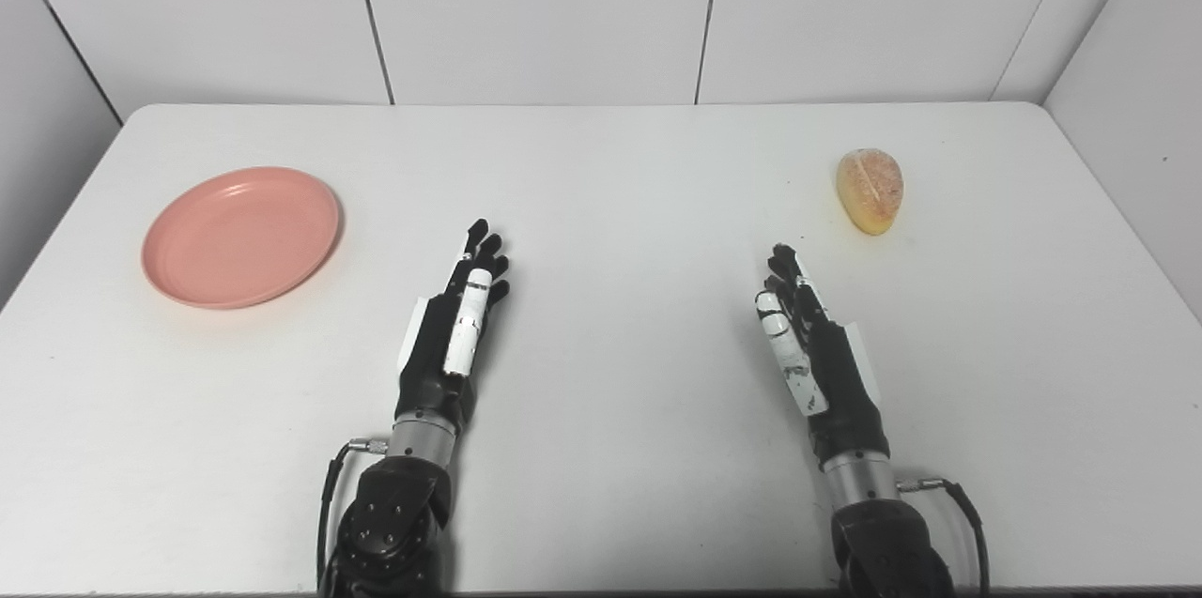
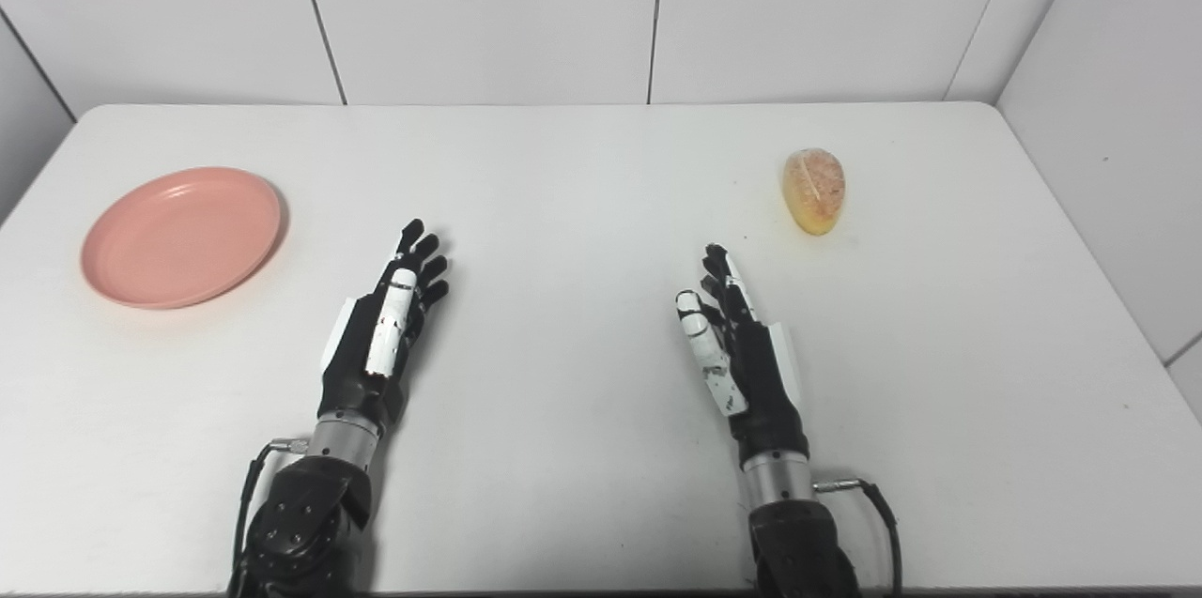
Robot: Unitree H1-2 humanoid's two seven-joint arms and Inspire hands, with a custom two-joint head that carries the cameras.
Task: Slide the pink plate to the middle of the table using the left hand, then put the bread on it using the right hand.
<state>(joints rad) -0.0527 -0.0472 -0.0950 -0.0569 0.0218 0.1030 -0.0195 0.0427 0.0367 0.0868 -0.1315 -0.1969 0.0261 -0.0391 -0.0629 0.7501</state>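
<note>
Left hand (image 1: 455, 326) and right hand (image 1: 812, 345): near edge of the table (image 1: 610, 448), fingers extended, slightly apart, grasping nothing. Pink plate (image 1: 241, 237): far left, well apart from the left hand, not yet slid to the middle. Bread (image 1: 870, 190): far right, untouched on the table. Both steps remain outstanding.

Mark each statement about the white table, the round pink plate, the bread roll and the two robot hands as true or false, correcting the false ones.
1. The round pink plate lies on the left side of the white table. True.
2. The golden bread roll sits on the plate. False: it lies on the table, far right.
3. The left hand grips the plate. False: it is open, apart from it.
4. The right hand holds nothing. True.
</note>
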